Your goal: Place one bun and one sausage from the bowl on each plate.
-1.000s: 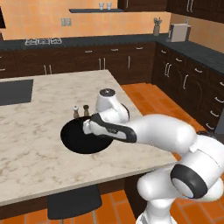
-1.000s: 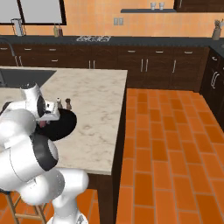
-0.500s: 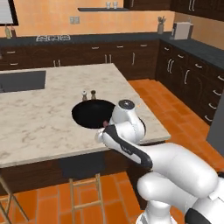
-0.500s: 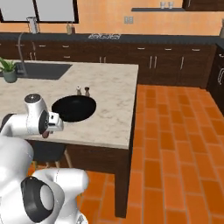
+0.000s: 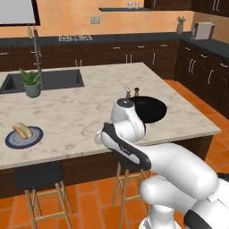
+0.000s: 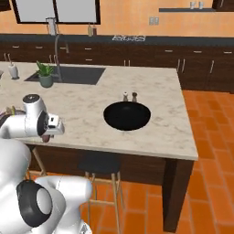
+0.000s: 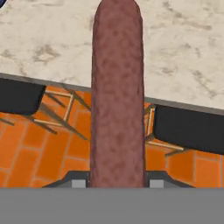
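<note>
My gripper is shut on a reddish-brown sausage that sticks straight out between the fingers, over the counter's front edge. From the base views the gripper hangs at the near edge of the island. The glossy black bowl sits on the counter to the gripper's right, and I see nothing inside it. A grey-blue plate with a dark rim lies far left near the front edge, with an orange-yellow bun on it.
Two small shakers stand just behind the bowl. A potted plant sits by the sink. Dark stools stand under the island's front edge, above the orange tile floor.
The whole picture has shifted: the base has driven left along the island, so the bowl now lies to the right and the grey-blue plate has come into view. The gripper stays shut.
</note>
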You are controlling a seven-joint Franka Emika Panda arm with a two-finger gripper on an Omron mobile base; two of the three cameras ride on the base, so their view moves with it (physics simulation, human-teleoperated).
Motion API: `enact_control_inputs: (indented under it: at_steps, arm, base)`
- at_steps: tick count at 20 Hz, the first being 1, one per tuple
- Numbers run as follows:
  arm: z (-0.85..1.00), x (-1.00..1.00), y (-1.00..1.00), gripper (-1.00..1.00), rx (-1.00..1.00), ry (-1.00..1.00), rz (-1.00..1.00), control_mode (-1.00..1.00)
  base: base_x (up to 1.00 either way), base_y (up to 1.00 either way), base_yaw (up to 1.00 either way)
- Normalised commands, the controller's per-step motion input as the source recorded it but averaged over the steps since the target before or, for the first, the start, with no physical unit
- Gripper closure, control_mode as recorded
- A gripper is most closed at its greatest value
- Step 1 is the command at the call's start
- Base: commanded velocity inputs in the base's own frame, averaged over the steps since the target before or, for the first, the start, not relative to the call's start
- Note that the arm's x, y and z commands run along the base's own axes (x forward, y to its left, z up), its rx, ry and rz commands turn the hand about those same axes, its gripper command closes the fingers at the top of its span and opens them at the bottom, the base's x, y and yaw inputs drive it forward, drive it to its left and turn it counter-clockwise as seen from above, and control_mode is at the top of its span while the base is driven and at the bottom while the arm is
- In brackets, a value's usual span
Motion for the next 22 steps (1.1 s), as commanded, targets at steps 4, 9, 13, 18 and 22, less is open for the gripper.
enact_control_inputs:
  at_steps: [4,9,13,18,22]
  arm:
    - [0.00,0.00,0.00,1.00,0.00,0.00,0.00,1.00]
    - [0.00,0.00,0.00,1.00,0.00,0.00,0.00,1.00]
    - [0.00,0.00,0.00,1.00,0.00,0.00,0.00,1.00]
    - [0.00,0.31,0.40,1.00,0.00,0.00,0.07,-1.00]
    - [-0.02,0.78,1.00,1.00,-0.02,0.05,0.15,-1.00]
  base:
    - [0.51,0.98,0.00]
    - [1.00,0.11,0.00]
    - [0.97,-0.08,0.05]
    - [0.39,0.54,0.07]
    - [0.00,0.00,0.00]
